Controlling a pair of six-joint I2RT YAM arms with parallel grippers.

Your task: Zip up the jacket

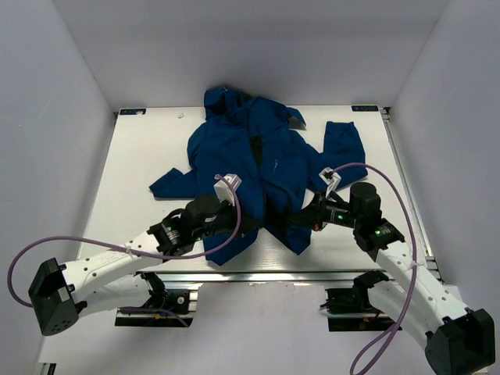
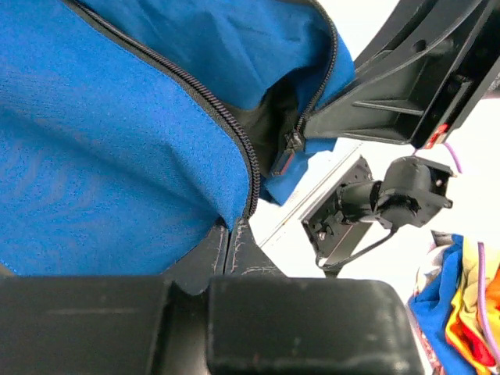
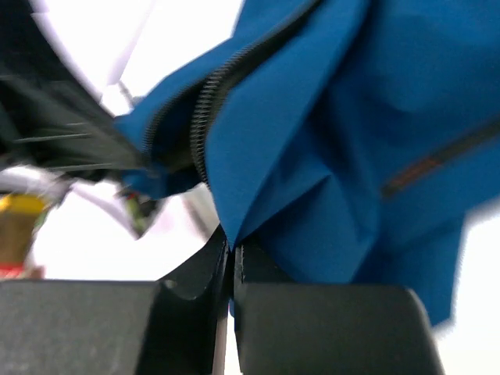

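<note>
Top view: fingertips of left gripper (image 1: 250, 226) and right gripper (image 1: 299, 219) lost against dark lower fold of jacket (image 1: 258, 160).
Right wrist view: left side motion-blurred, zipper teeth (image 3: 205, 109) soft.
Left wrist view: jacket cut by top and left edges; multicoloured cloth (image 2: 461, 312) cut by corner, unidentifiable.

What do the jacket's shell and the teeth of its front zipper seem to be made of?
Jacket: probably a woven synthetic fabric, matte blue; the left wrist view shows a fine weave grain and soft folds. Zipper teeth: likely plastic, black and dull; small even links with no metallic shine.
</note>
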